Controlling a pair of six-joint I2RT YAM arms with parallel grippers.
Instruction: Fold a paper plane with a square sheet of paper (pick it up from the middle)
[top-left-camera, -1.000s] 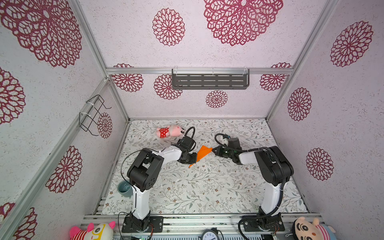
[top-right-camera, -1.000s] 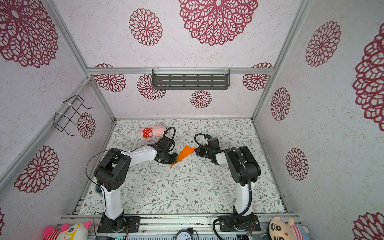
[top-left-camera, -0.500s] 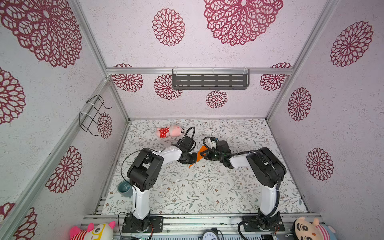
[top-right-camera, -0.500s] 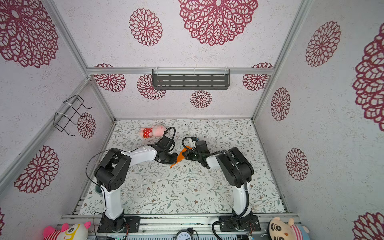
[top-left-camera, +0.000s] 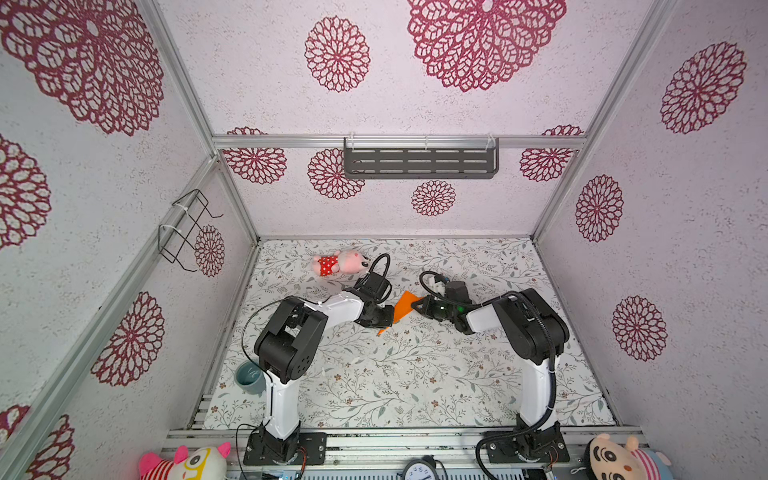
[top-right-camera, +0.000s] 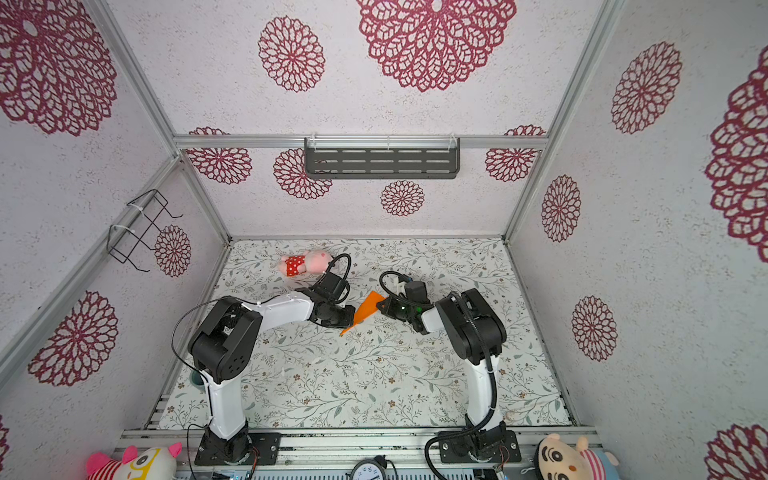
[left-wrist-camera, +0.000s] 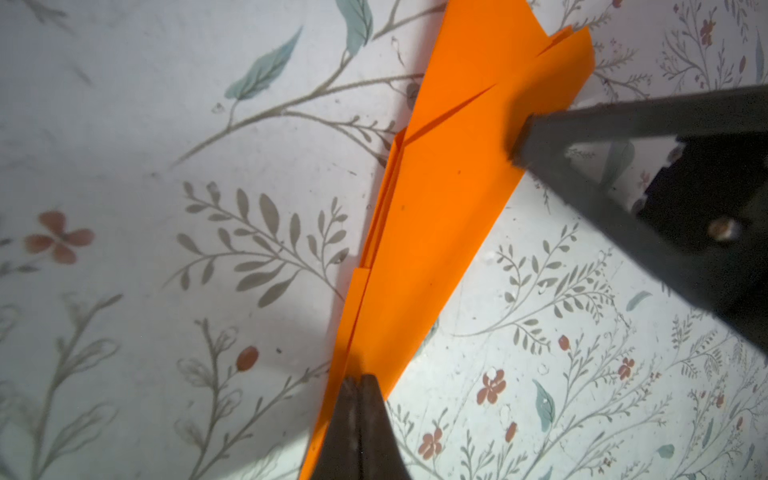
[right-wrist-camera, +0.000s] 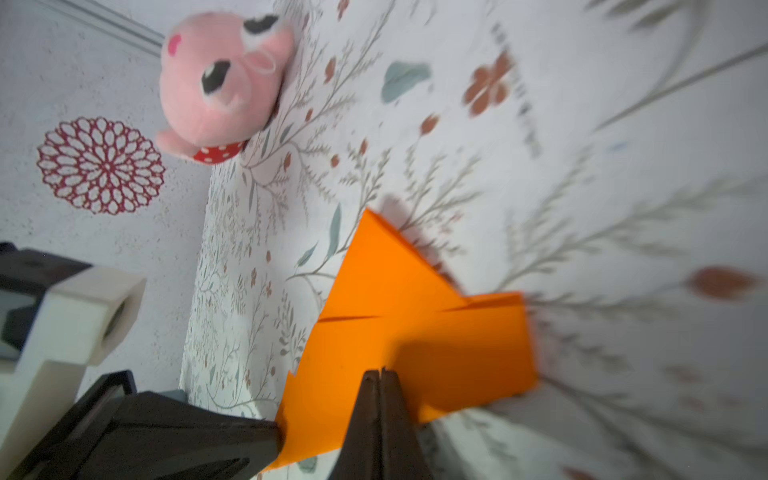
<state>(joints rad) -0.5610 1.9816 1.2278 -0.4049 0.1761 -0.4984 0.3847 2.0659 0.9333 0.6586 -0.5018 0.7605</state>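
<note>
We see the paper plane (top-left-camera: 402, 308) touched at both ends.
Left gripper (left-wrist-camera: 357, 384), closed, touches its narrow end; right gripper (right-wrist-camera: 380, 376), closed, its wide end.

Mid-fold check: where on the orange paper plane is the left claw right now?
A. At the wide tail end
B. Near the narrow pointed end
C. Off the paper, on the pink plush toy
B: in the left wrist view the left claw is shut on the paper plane near its narrow pointed end, while the right claw meets the wide tail.
</note>
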